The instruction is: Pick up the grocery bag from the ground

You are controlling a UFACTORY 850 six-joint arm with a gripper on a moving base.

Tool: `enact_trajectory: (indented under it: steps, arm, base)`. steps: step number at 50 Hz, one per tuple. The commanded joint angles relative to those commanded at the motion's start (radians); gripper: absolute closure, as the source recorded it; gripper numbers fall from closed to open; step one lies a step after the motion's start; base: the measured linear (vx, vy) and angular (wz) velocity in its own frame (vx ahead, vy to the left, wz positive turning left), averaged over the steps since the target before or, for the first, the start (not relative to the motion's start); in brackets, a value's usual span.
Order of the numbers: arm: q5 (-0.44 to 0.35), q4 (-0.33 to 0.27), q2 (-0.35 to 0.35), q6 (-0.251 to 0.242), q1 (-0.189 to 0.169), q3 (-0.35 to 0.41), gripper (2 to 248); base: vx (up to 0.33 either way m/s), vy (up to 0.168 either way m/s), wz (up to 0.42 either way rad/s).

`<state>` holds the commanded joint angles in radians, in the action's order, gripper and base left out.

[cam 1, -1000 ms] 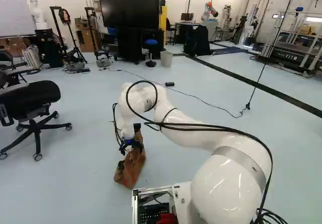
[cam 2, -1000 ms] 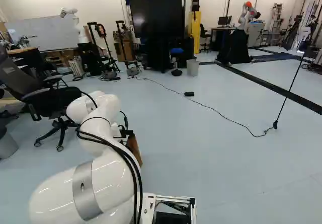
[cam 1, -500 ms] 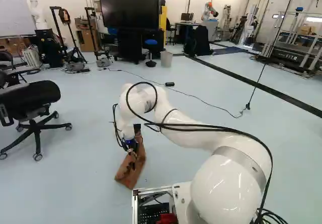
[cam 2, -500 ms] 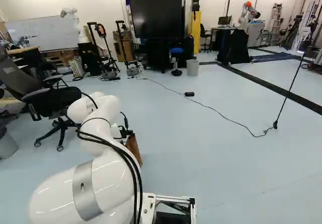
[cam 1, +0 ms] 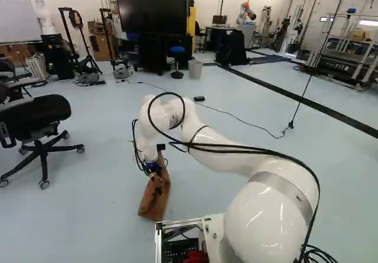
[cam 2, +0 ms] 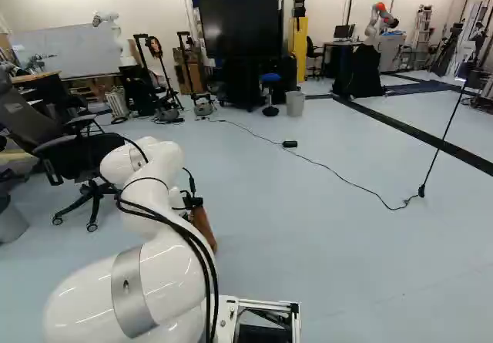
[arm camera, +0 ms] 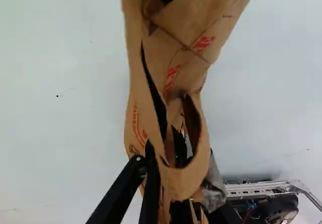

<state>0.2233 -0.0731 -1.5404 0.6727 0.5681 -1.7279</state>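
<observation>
At left of the left base view, shows chair (cam 1: pixel 35 118) on pale floor (cam 1: pixel 88 216), then screen (cam 1: pixel 151 6). Holds bag (cam 1: pixel 155 201) clenched in gripper (cam 1: pixel 155 177), floor around it. Further right, has bin (cam 1: pixel 195 69), cable (cam 1: pixel 239 119) trailing over floor, black stripe (cam 1: pixel 307 102), rack (cam 1: pixel 345 56).

The grocery bag (arm camera: pixel 176 22) is between the claw's (cam 1: pixel 156 183) fingers and reaches ahead of it, on the floor (cam 1: pixel 88 216). In the left base view, the office chair (cam 1: pixel 34 118) stands left of the claw; the screen (cam 1: pixel 152 7), bin (cam 1: pixel 195 69) and floor cable (cam 1: pixel 239 120) lie beyond it, the base frame (cam 1: pixel 177 224) nearer.
</observation>
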Motion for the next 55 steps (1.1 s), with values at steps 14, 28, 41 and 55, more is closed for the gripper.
enact_trajectory:
  steps: [14,28,41,55]
  arm:
    - [0.000,0.000,0.058,0.000,0.008,0.066,228]
    - [-0.007,0.000,0.119,0.000,0.021,0.139,228]
    - [-0.022,0.005,0.173,0.000,0.031,0.199,228]
    - [-0.023,0.006,0.232,0.000,0.044,0.265,228]
  base:
    - [0.000,0.000,0.000]
    - [0.000,0.000,0.000]
    - [0.000,0.000,0.000]
    - [0.000,0.000,0.000]
